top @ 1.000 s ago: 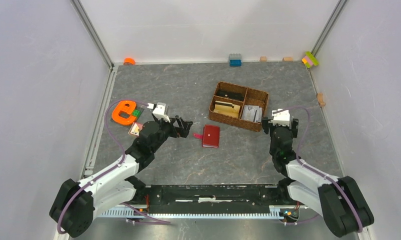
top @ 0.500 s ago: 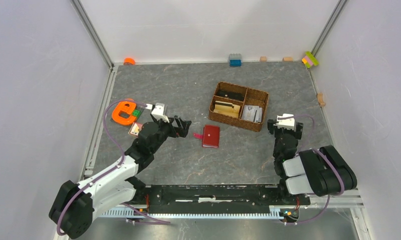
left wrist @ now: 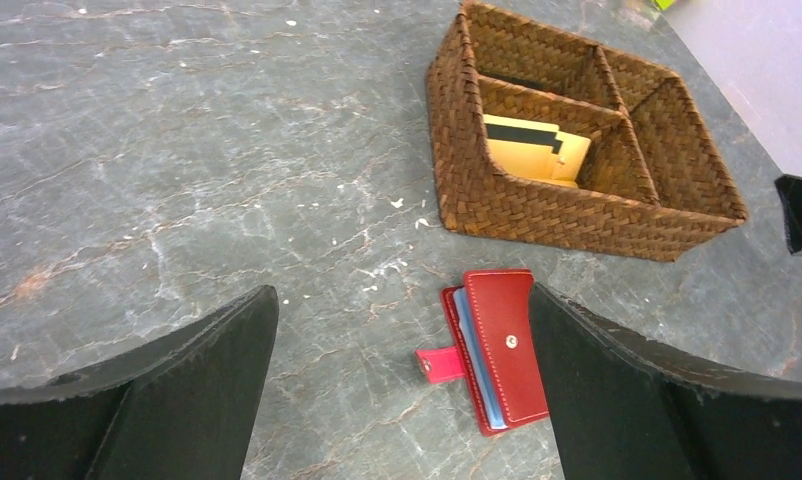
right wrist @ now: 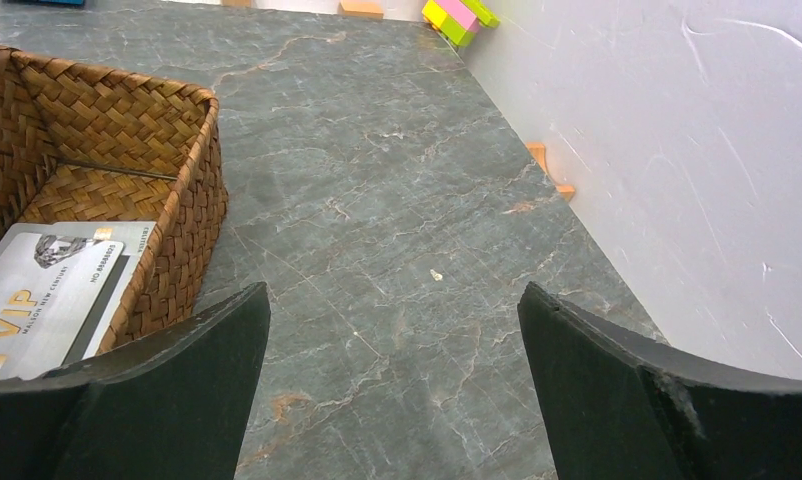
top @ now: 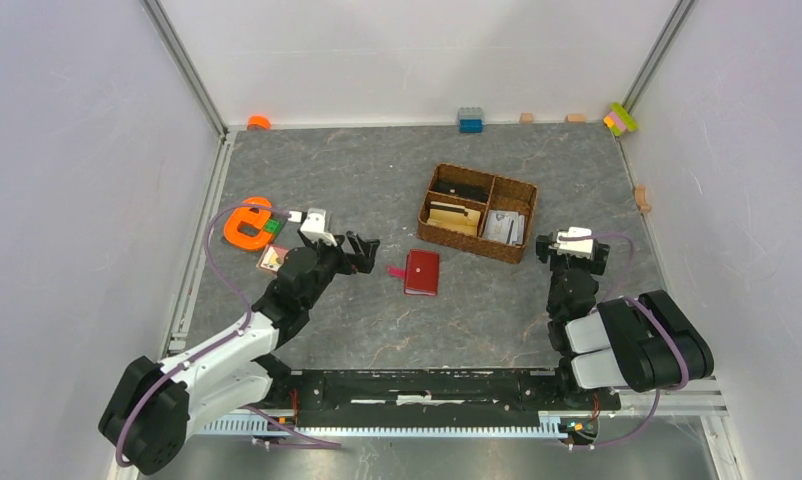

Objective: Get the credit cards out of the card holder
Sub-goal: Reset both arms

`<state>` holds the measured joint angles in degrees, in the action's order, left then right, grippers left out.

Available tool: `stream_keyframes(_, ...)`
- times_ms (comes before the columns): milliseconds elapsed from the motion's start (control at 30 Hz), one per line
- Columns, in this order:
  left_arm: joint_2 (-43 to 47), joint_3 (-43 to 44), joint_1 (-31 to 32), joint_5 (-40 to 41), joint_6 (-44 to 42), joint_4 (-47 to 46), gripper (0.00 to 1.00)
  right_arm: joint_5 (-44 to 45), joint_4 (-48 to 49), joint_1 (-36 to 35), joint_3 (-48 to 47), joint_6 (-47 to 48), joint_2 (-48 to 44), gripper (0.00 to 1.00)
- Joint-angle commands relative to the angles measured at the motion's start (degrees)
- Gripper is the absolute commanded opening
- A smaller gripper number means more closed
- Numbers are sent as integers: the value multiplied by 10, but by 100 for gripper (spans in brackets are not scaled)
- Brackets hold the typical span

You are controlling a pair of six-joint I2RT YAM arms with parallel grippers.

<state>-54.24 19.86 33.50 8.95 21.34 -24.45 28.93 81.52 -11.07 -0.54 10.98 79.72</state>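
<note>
I'm holding my left end effector (top: 369, 254) apart near the card holder (top: 422, 272). My right end effector (top: 572, 251) is gaping beside the basket (top: 470, 243).

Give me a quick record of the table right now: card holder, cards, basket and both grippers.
card holder: flat on the table, apart from the basket, untouched
blue card: edge showing inside the holder
basket: wicker, three compartments
yellow card: in one basket compartment
grey VIP card: in another compartment
left gripper: open, empty, facing the holder
right gripper: open, empty, beside the basket
</note>
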Motion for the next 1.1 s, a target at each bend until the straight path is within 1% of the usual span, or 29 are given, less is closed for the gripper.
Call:
stream_keyframes(0, 26, -36, 5, 56, -9, -79, 100, -4, 45, 3, 71, 4, 1, 98)
stream_keyframes(133, 59, -2, 12, 143, -17, 27, 100, -4, 45, 3, 70, 4, 1, 98)
stream_keyframes(167, 55, 17, 13, 173, -14, 61, 100, -4, 46, 3, 70, 4, 1, 98)
stream_keyframes(233, 31, 56, 12, 195, -36, 107, 100, -4, 45, 3, 71, 4, 0, 98)
stream_keyframes(300, -12, 102, -5, 182, -74, 154, 100, -4, 45, 3, 70, 4, 1, 98)
stream_keyframes(367, -62, 127, -40, 142, -109, 175, 100, -4, 45, 3, 70, 4, 1, 98)
stream_keyframes(400, -76, 133, -55, 141, -120, 178, 100, -4, 45, 3, 71, 4, 1, 98)
stream_keyframes(467, -91, 107, -72, 124, -161, 127, 100, -4, 46, 3, 70, 4, 1, 98)
stream_keyframes(533, -73, 54, -92, 78, -208, 42, 100, -4, 45, 3, 70, 4, 1, 98)
stream_keyframes(567, -62, 31, -107, 61, -212, 11, 100, -4, 45, 3, 70, 4, 1, 98)
stream_keyframes(633, -35, 7, -131, 25, -252, -10, 100, -4, 46, 3, 71, 4, 0, 98)
stream_keyframes(700, -20, -29, -139, 10, -291, -63, 100, -4, 46, 3, 71, 4, 1, 98)
stream_keyframes(733, -19, -59, -141, 27, -301, -109, 100, -4, 46, 3, 70, 4, 1, 98)
stream_keyframes(767, -26, -87, -146, 51, -291, -177, 100, -4, 45, 3, 71, 4, 0, 98)
stream_keyframes(800, -39, -119, -156, 55, -288, -240, 100, -4, 45, 3, 70, 4, 1, 98)
stream_keyframes(867, -94, -160, -175, 15, -295, -348, 100, -4, 45, 3, 70, 4, 2, 98)
stream_keyframes(900, -130, -157, -179, -9, -308, -394, 100, -4, 45, 3, 71, 4, 1, 98)
stream_keyframes(933, -158, -136, -179, -17, -324, -385, 100, -4, 45, 3, 70, 4, 1, 98)
stream_keyframes(967, -165, -96, -180, -25, -331, -304, 100, -4, 45, 3, 70, 4, 1, 98)
stream_keyframes(1000, -183, -71, -188, -26, -327, -273, 100, -4, 45, 3, 71, 4, 1, 98)
stream_keyframes(1033, -217, -68, -199, -21, -323, -313, 100, -4, 45, 3, 71, 4, 1, 98)
stream_keyframes(1067, -237, -80, -207, 4, -311, -368, 100, -4, 46, 3, 71, 4, 1, 98)
